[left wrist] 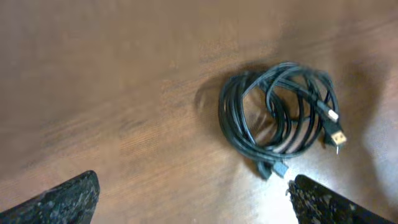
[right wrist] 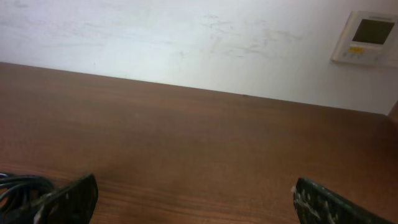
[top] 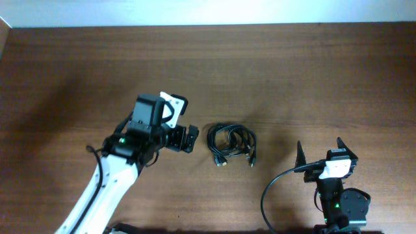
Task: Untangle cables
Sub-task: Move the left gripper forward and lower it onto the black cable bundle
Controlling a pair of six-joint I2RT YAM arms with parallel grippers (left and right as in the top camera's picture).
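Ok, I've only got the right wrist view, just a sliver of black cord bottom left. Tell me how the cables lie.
Observer: The cables are one coiled bundle on the table, left of the right hand.
Operator: Now the other arm.
Observer: The left hand is open, aimed at the bundle, close but not touching.
Operator: Now find me a loose end.
Observer: Two metallic plugs stick out at one edge of the coil.
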